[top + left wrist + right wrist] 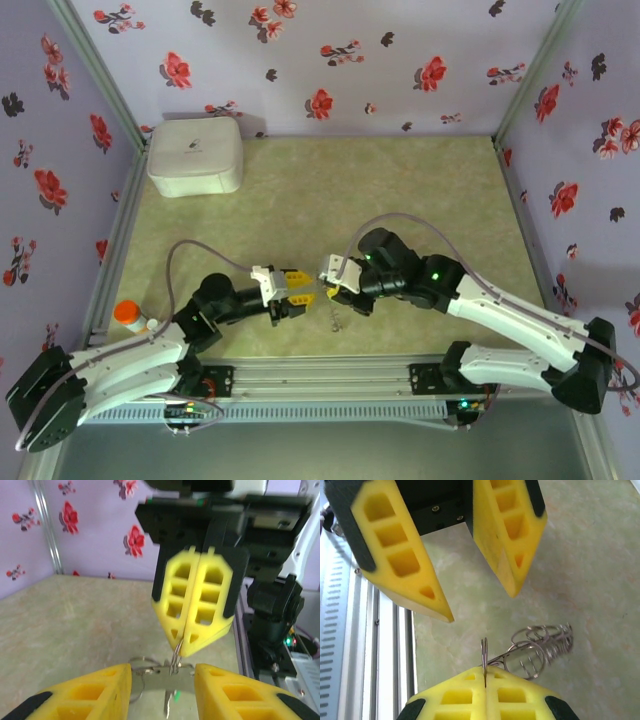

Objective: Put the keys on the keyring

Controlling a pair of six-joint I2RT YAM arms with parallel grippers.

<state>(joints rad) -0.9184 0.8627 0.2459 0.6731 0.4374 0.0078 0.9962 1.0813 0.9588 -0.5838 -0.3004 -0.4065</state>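
Note:
My right gripper (485, 672) is shut on the keyring (483, 652), a thin wire ring standing edge-on out of its closed fingertips. A bunch of smaller rings and a wire coil (542, 647) hangs from it over the table. My left gripper (162, 669) faces it, open, one finger on each side of the ring. In the left wrist view the right gripper (184, 647) pinches the keyring (174, 661). Below it a flat grey metal piece (152, 681) spans the gap, and the silver key with a tiny bright-green speck (176, 696) shows under that. From above, both grippers (300, 292) (330, 290) meet near the front rail.
A white rounded box (195, 155) sits at the back left. An orange-capped bottle (128, 313) stands by the left wall. The aluminium rail (320, 375) runs along the near edge, close under the grippers. Flowered walls close in three sides.

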